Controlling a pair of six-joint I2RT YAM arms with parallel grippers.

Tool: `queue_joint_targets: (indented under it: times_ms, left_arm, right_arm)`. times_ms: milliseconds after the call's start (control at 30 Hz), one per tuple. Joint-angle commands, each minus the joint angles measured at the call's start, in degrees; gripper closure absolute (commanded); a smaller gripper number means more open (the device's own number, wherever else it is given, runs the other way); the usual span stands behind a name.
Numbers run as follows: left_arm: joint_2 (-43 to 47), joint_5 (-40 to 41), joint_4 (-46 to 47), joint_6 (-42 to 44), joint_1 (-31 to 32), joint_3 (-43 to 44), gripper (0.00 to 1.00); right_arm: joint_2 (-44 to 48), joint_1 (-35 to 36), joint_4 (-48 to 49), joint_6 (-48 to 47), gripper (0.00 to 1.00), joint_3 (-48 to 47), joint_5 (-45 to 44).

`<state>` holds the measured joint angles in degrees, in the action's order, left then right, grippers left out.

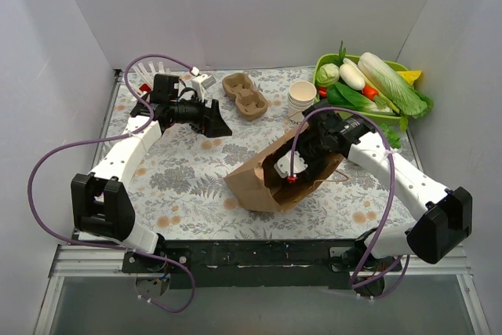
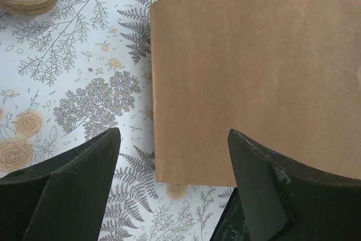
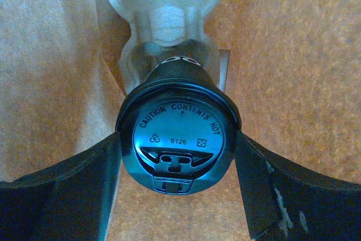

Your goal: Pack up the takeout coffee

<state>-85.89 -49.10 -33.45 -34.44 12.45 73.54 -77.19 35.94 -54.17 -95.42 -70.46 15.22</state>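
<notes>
in the lower middle of the top view the brown paper bag (image 1: 252, 184) stands upright on the flowered tablecloth (image 1: 180, 182), its mouth open upward. the right gripper (image 3: 178, 136) reaches into that mouth. in its wrist view the coffee cup (image 3: 180, 145) fills the centre, its black lid (image 3: 179, 121) facing the camera, brown paper on every side, so the cup is inside the bag. the fingers (image 3: 73, 190) press on either side of the lid's rim, clamped on it. a pale shape beyond the cup is too blurred to name. left of centre the left gripper (image 2: 174, 134) hangs with its fingers wide apart, pointed at the bag's flat side. farther up, the tan carrier (image 1: 245, 96) sits well apart from the bag, a stack of white cups (image 1: 302, 94) just to its right. a green basket (image 1: 357, 57) of vegetables (image 1: 384, 84) fills the upper right.
</notes>
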Motion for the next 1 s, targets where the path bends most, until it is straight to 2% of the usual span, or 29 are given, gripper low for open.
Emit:
queue_joint_targets:
  times_ms: [0,333,433,700,967]
  left_arm:
    - [-0.4,-1.3,-0.8,1.2,-0.4,0.8,0.23]
    - [-0.7,-0.9,-1.3,1.7,-0.4,0.8,0.24]
    - [-0.4,-0.9,-0.9,1.7,-0.4,0.1,0.24]
    - [-0.8,-1.9,2.4,1.4,-0.5,-1.9,0.24]
    - [-1.2,-3.3,3.0,2.5,-1.0,-2.4,0.24]
  right_arm:
    - [-1.0,-0.8,-0.3,-2.9,0.99,-1.7,2.4]
    - [-3.7,-1.1,-1.4,-6.6,0.99,-2.4,5.5]
    - [-5.5,-1.1,-4.5,-8.1,0.99,-4.3,5.6]
    - [-12.2,-1.1,-20.8,-12.5,0.99,-13.2,5.1]
    - [-11.5,0.5,-21.0,-13.0,0.99,-13.7,1.8]
